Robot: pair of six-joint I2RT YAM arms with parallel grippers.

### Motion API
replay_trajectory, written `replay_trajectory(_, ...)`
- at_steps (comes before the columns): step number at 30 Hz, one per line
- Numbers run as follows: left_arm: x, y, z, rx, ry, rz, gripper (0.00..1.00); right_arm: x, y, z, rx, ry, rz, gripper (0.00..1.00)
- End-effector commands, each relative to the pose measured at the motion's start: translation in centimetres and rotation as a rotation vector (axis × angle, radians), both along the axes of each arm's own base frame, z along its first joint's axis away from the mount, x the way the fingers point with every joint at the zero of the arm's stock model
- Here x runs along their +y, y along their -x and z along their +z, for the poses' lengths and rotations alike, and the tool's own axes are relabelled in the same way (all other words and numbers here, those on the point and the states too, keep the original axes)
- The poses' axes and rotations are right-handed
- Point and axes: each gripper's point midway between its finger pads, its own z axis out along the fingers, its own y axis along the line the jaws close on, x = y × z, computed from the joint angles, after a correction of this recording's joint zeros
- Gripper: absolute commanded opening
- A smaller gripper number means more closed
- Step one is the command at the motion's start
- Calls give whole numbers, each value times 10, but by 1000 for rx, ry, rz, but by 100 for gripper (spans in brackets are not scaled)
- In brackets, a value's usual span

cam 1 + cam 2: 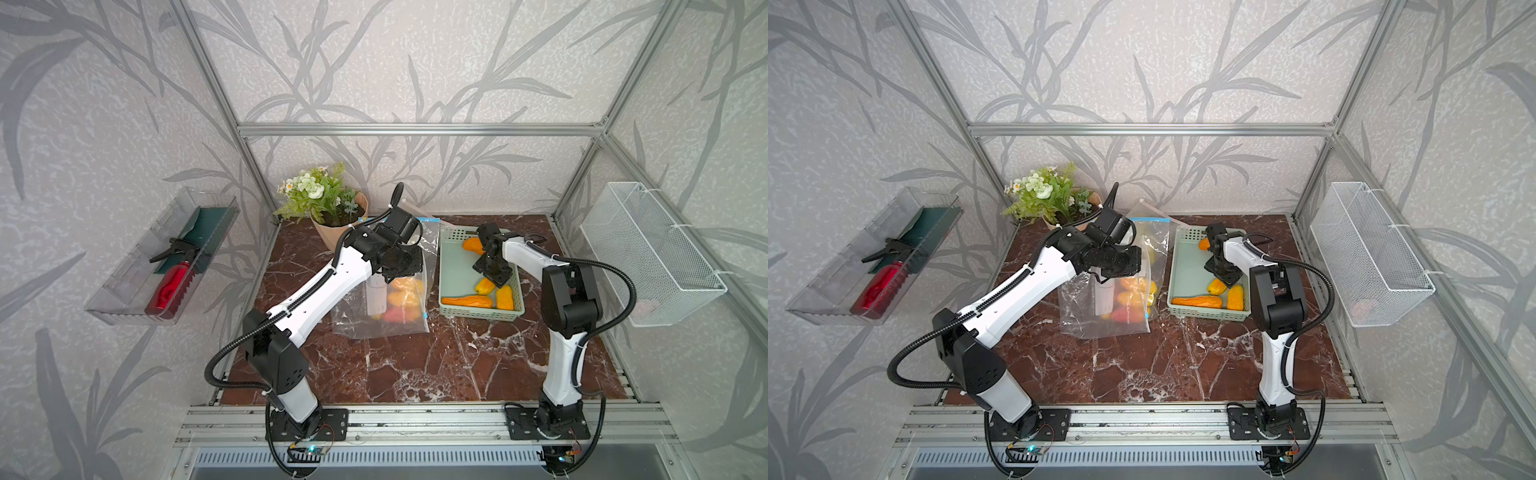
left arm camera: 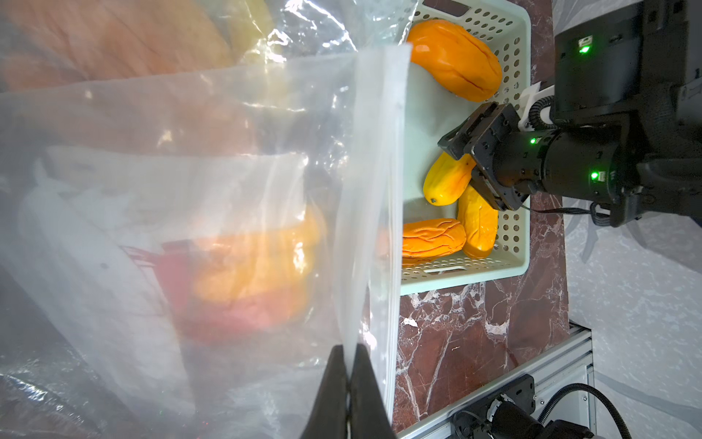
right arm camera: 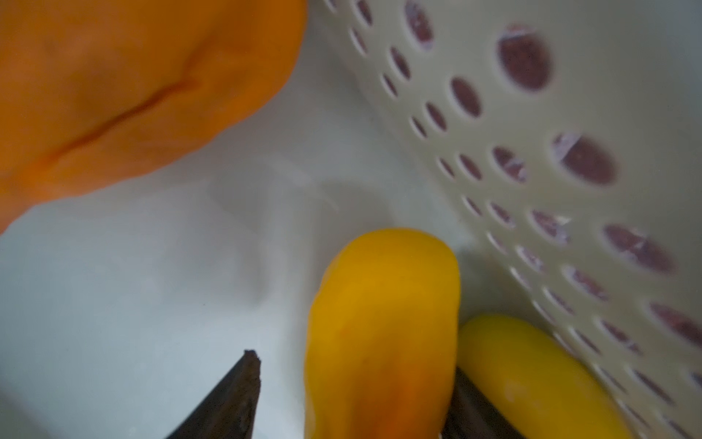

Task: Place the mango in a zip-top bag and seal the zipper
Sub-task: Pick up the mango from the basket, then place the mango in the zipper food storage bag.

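Note:
A clear zip-top bag (image 1: 386, 316) (image 1: 1108, 320) stands on the marble table with several orange and yellow fruits (image 1: 405, 291) inside. My left gripper (image 2: 348, 353) is shut on the bag's upright edge (image 2: 364, 190) and holds it up. To the right, a pale green basket (image 1: 453, 266) (image 1: 1183, 266) holds several mangoes. My right gripper (image 3: 353, 363) is down in the basket, open, with a yellow mango (image 3: 383, 304) (image 1: 484, 286) (image 2: 446, 178) between its fingers. One finger (image 3: 243, 387) stands apart from it; the other lies against its far side, next to a second yellow mango (image 3: 524, 372).
More mangoes lie in the basket: an orange one (image 1: 467, 301) at the front and another (image 1: 473, 245) at the back. A potted flowering plant stands behind the bag. A clear tray with a red spray bottle (image 1: 166, 286) and a white wire basket (image 1: 648, 249) hang on the side walls.

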Motion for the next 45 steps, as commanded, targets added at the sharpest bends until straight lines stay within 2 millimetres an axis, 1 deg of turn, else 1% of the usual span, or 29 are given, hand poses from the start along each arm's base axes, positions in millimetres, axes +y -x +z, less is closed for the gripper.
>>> replay_trajectory(1,1,1,16,-28,27,-2,0,7,-1,-10,23,-24,15,54)
replay_trajectory(3,1,1,17,-33,28,-2,0,8,0,-13,23,-32,13,44)
replay_trajectory(4,1,1,18,-33,26,-1,0,8,-1,-11,13,-33,15,36)
replay_trajectory(5,2,0,18,-34,25,0,0,9,-3,-6,-7,-32,22,29)
replay_trajectory(7,3,0,18,-32,20,2,0,9,-8,10,-70,-15,49,23)
replay_trajectory(9,3,-1,18,-29,21,6,0,16,-16,40,-173,-9,96,20)
replay_trajectory(10,3,-1,19,-28,23,7,0,24,-20,60,-240,-12,133,19)
replay_trajectory(12,3,-3,19,-23,27,15,0,44,-26,104,-395,-42,208,19)
replay_trajectory(13,4,-4,19,-18,31,20,0,56,-27,130,-485,-63,256,19)
replay_trajectory(14,4,-6,19,-12,35,27,0,70,-25,159,-577,-86,308,19)
replay_trajectory(16,5,-9,21,-6,51,37,0,96,-16,202,-739,-153,403,19)
replay_trajectory(17,6,-11,23,-6,55,41,0,109,-7,220,-809,-195,443,19)
replay_trajectory(19,7,-15,27,-6,66,48,0,134,7,251,-935,-296,515,20)
replay_trajectory(21,8,-19,32,-4,84,53,0,156,22,274,-1028,-409,573,22)
replay_trajectory(23,9,-23,35,7,104,57,0,172,35,292,-1076,-499,624,23)
replay_trajectory(24,9,-24,34,17,111,59,0,176,39,300,-1097,-525,641,23)
replay_trajectory(28,10,-29,37,39,145,67,0,190,48,322,-1167,-647,675,23)
replay_trajectory(33,14,-36,42,44,161,78,0,225,52,318,-1141,-745,754,23)
replay_trajectory(36,17,-38,44,43,158,78,0,236,55,313,-1129,-751,779,23)
replay_trajectory(41,17,-39,50,35,171,79,0,247,54,293,-1083,-733,821,23)
replay_trajectory(43,18,-39,55,29,175,83,0,249,54,279,-1055,-689,851,23)
replay_trajectory(45,19,-38,60,25,179,85,0,247,52,265,-1039,-643,863,23)
